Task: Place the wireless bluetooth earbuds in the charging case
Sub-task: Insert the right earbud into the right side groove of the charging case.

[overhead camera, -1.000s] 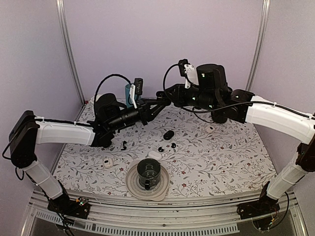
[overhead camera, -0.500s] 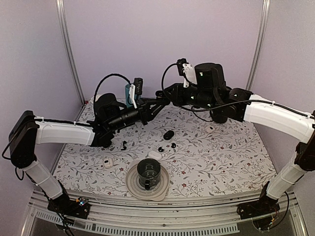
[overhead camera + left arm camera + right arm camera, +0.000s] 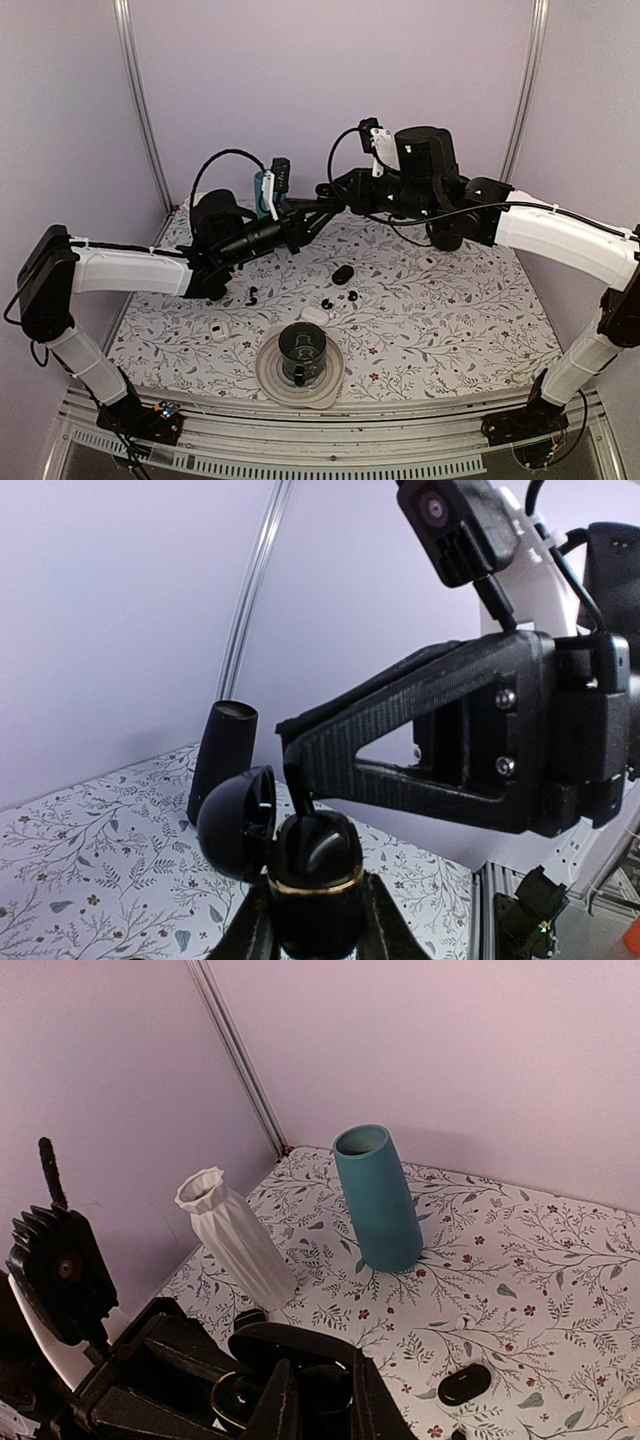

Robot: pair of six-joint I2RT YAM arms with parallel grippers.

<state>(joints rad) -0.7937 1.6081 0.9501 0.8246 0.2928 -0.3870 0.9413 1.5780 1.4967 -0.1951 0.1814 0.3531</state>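
Observation:
High over the back of the table, my left gripper [image 3: 320, 205] is shut on the black charging case [image 3: 318, 865]. The case has a gold rim, and its lid [image 3: 237, 820] hangs open to the left. My right gripper [image 3: 298, 776] comes in from the right, shut on a thin black earbud [image 3: 302, 798]. The earbud's lower end dips into the case's open top. In the right wrist view my right gripper [image 3: 322, 1392] sits just over the gold-rimmed opening [image 3: 228, 1402]. More loose earbuds [image 3: 327, 303] [image 3: 252, 294] lie on the floral mat.
A teal vase [image 3: 378, 1200] and a white ribbed vase [image 3: 235, 1240] stand at the back left. On the mat lie a black closed case [image 3: 343, 273], a white case [image 3: 314, 315] and small white pieces [image 3: 219, 331] [image 3: 428, 262]. A dark mug on a plate [image 3: 300, 352] sits near the front.
The right arm has barely moved, its fingertips still over the case. The left arm and the case it holds have stayed still.

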